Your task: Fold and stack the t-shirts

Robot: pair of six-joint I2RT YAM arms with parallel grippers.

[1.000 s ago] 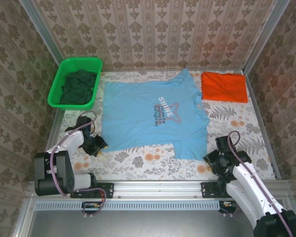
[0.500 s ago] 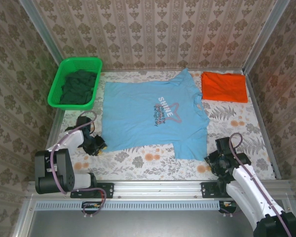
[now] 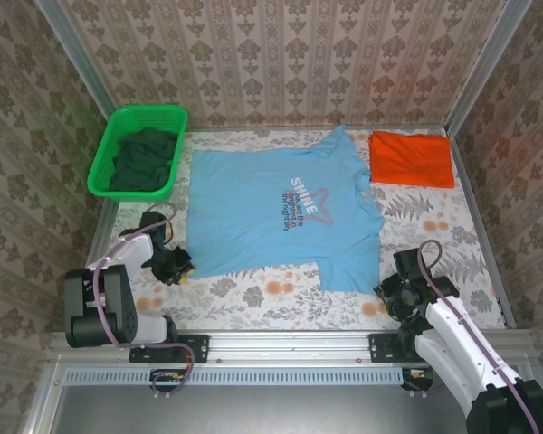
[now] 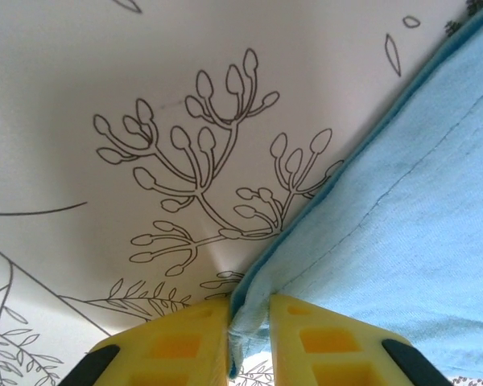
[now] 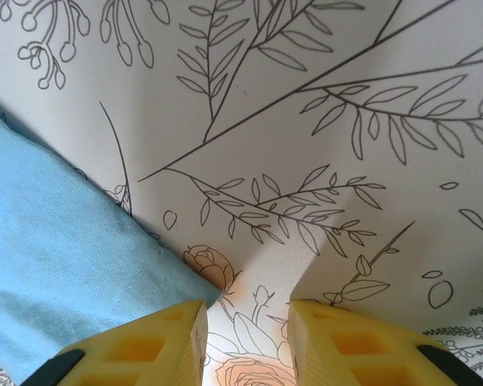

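The light blue t-shirt (image 3: 281,212) lies spread flat in the middle of the table, chest print up. My left gripper (image 3: 183,267) is at its near left hem corner. In the left wrist view the yellow fingers (image 4: 185,342) are still partly open on either side of that blue hem (image 4: 402,209), around my left gripper's (image 4: 249,322) midline. My right gripper (image 3: 385,294) sits at the near sleeve's corner. In the right wrist view it (image 5: 248,330) stands open on the bare cloth, with the blue corner (image 5: 56,241) beside its left finger. The orange-red t-shirt (image 3: 412,159) lies folded at the back right.
A green plastic basket (image 3: 149,110) holding dark green clothes (image 3: 145,158) stands at the back left. The table wears a floral cover (image 3: 271,294). Patterned walls close in three sides, and a metal rail (image 3: 290,344) runs along the near edge.
Both arms have shifted only slightly at the shirt's near corners. The shirts and the basket lie as before.
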